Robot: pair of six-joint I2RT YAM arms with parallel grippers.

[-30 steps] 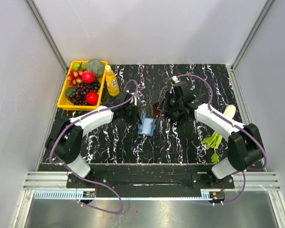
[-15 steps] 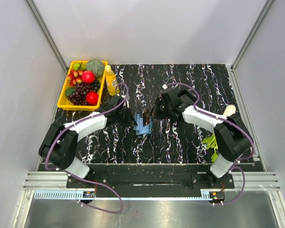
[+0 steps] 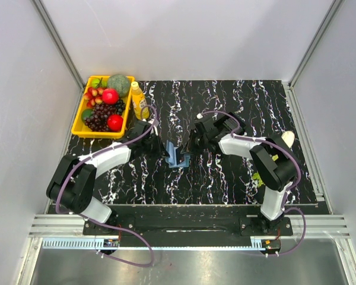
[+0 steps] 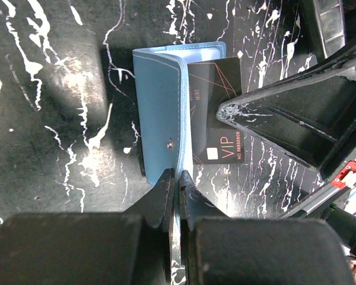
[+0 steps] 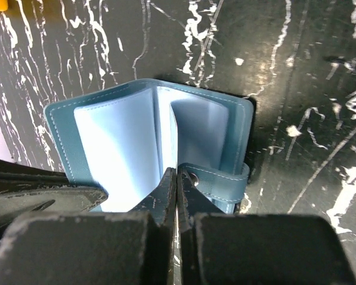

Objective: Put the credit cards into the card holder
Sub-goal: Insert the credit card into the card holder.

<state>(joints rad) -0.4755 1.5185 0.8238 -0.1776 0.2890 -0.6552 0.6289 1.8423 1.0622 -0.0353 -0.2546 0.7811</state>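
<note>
Holder stands open between the grippers; left gripper pinches its cover edge. Right gripper, closed thin on one card, has it at the pockets, seemingly not seated. No second card in view

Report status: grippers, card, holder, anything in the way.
Left gripper shut on card holder edge. Right gripper shut on black credit card, card at the open holder's fold. Nothing blocking.
</note>
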